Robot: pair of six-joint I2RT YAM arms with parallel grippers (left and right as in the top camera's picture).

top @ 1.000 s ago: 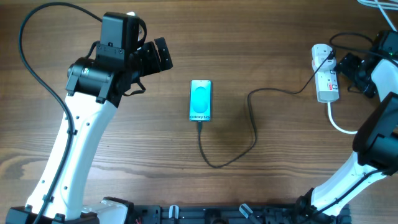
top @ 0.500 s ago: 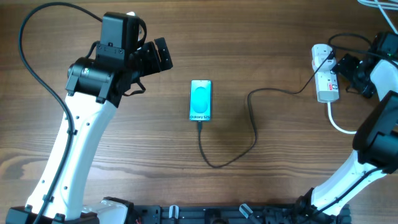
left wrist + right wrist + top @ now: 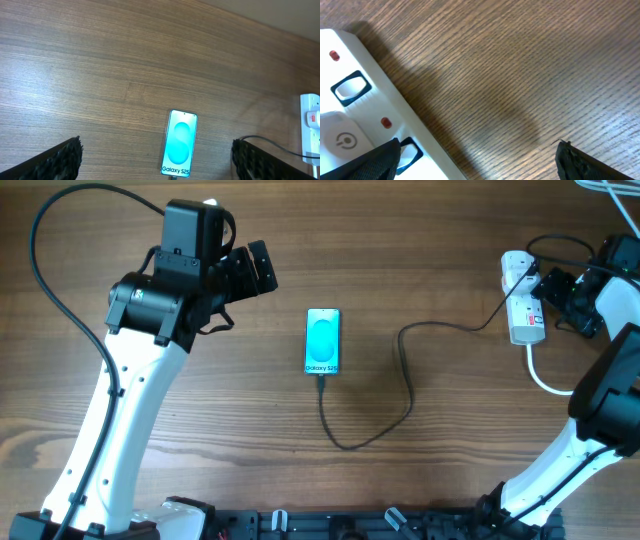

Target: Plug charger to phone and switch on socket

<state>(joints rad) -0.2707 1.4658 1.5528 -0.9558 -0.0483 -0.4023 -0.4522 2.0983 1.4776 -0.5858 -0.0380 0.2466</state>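
A small rectangular smartphone (image 3: 323, 340) with a glowing cyan screen is laid flat at the middle of the brown wooden surface (image 3: 450, 480). A thin black charger cable (image 3: 322, 400) is seen meeting its 6 o'clock end, then looping toward a white plastic power strip (image 3: 524, 305) at 2 o'clock. The left pincer (image 3: 252, 270) is held spread and empty at the phone's 10 o'clock. The right pincer (image 3: 477, 150) is spread just beside the strip, with nothing pinched. The strip is judged light and liable to slide. Its small, stiff rocker switch (image 3: 351, 87) is best pressed squarely with one fingertip.

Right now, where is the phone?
In the overhead view, the phone lies mid-way across the table, right of the left gripper, with the charger meeting its lower end.
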